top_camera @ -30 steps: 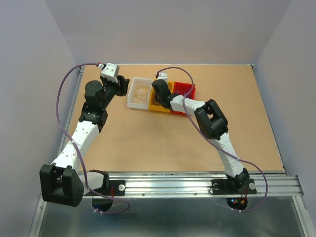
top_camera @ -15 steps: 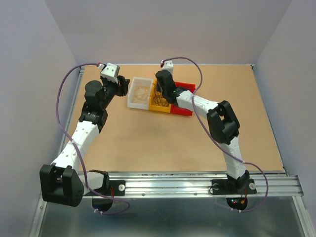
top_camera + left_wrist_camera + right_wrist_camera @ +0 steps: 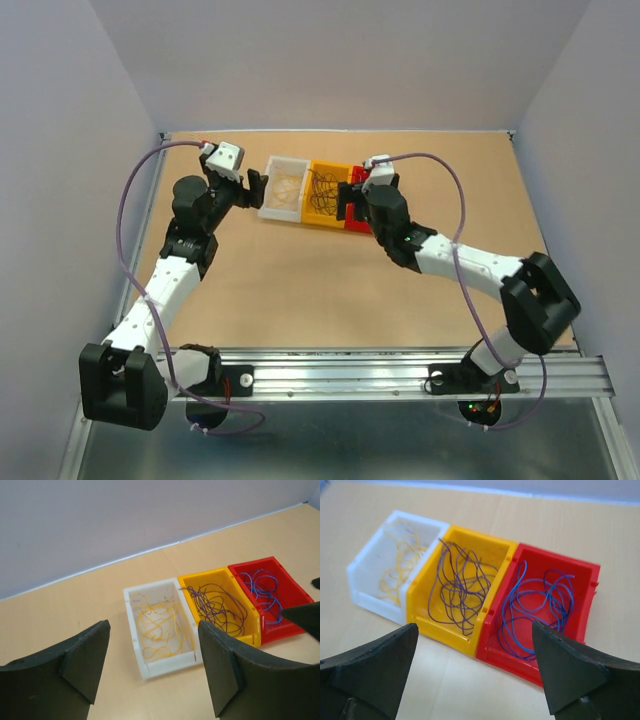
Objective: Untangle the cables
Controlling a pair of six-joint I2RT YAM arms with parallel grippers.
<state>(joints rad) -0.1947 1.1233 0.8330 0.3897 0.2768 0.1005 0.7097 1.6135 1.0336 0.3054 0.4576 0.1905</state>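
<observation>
The cables lie sorted in three bins standing side by side. Pale yellow wires point(image 3: 159, 627) curl in a white bin point(image 3: 170, 665). Dark purple wires point(image 3: 460, 587) fill a yellow bin point(image 3: 440, 627). Blue wires point(image 3: 535, 605) loop in a red bin point(image 3: 510, 662). My left gripper point(image 3: 154, 640) is open and empty, hovering just short of the white bin's left end point(image 3: 270, 190). My right gripper point(image 3: 475, 630) is open wide and empty, on the near side of the yellow and red bins. In the top view it point(image 3: 353, 203) covers part of the red bin point(image 3: 372, 176).
The bins stand at the back middle of the tan table point(image 3: 300, 280), near the back wall. Thick lilac cables point(image 3: 125, 200) arc along both arms. A metal rail point(image 3: 350, 365) runs along the near edge by the arm bases.
My right gripper has opened and drawn back from over the yellow bin toward the near right. My left gripper has opened wider and shifted slightly.
</observation>
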